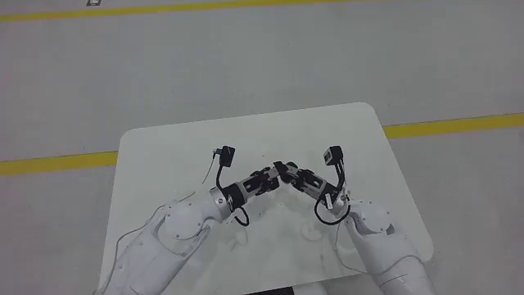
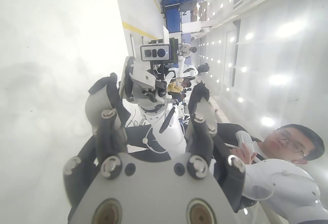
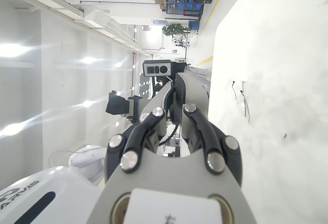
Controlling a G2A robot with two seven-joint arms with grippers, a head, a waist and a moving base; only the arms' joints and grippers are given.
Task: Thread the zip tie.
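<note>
Both arms meet tip to tip over the middle of the white table (image 1: 164, 152), with yellow lines (image 1: 246, 3) on the floor around it. The left fingers (image 2: 110, 97) are spread wide, and the right fingers (image 3: 164, 97) facing them are pressed close together. Some thin dark strands (image 3: 244, 102) lie on the table near the right arm, can't tell if any is the zip tie

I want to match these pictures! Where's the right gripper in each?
Top view: the right gripper is over the middle of the table, tip to tip with the left gripper.
Left wrist view: the right gripper faces the camera, inside the open left gripper.
Right wrist view: the right gripper is closest to the camera, table beside it.
Shared landmark: the yellow floor line past the table's edge.
</note>
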